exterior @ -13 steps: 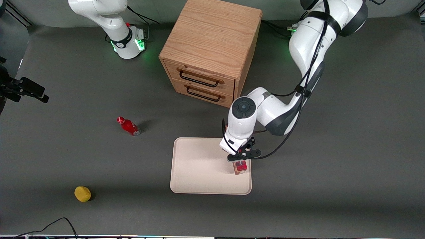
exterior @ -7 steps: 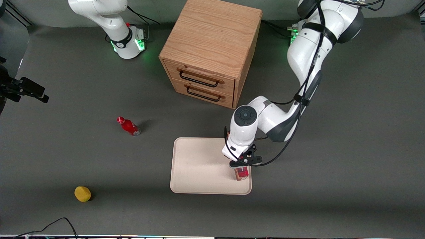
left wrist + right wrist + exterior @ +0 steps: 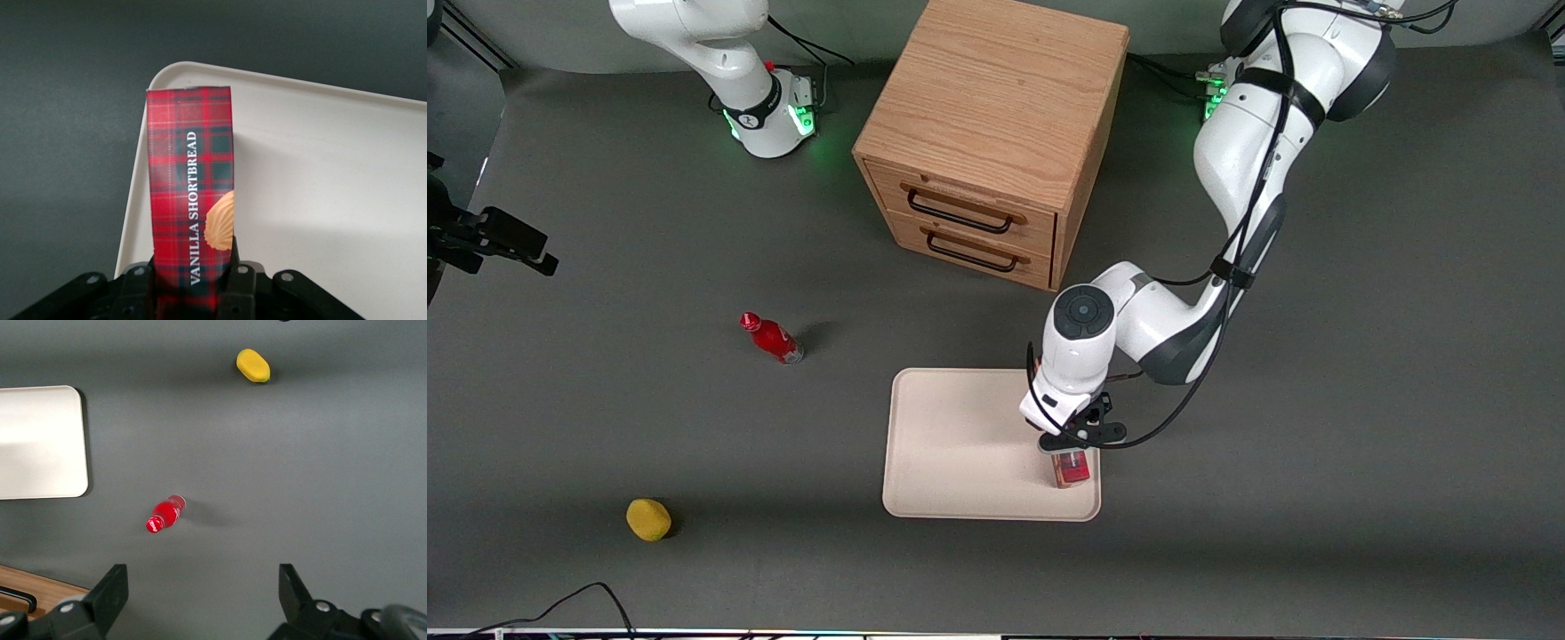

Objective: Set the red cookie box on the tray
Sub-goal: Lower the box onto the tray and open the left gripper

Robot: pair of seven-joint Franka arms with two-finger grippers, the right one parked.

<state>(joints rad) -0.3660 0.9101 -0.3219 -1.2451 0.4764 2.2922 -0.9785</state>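
The red cookie box [image 3: 1072, 468] is a plaid carton printed "Vanilla Shortbread" [image 3: 190, 193]. It is held on end over the cream-white tray [image 3: 960, 444], at the tray's corner nearest the front camera on the working arm's side. My left gripper [image 3: 1071, 442] points straight down and is shut on the box's upper end. Both black fingers [image 3: 241, 288] press the carton's long sides, with the gripper [image 3: 190, 293] centred on it. The box's lower end lies close to the tray's rim [image 3: 137, 167]. Whether it touches the tray floor I cannot tell.
A wooden two-drawer cabinet [image 3: 987, 133] stands farther from the front camera than the tray. A small red bottle [image 3: 772, 338] and a yellow lump [image 3: 648, 519] lie toward the parked arm's end of the grey table.
The left arm has carried the box a little nearer the front camera and lower, toward the tray's corner. In the last half second it has hardly moved.
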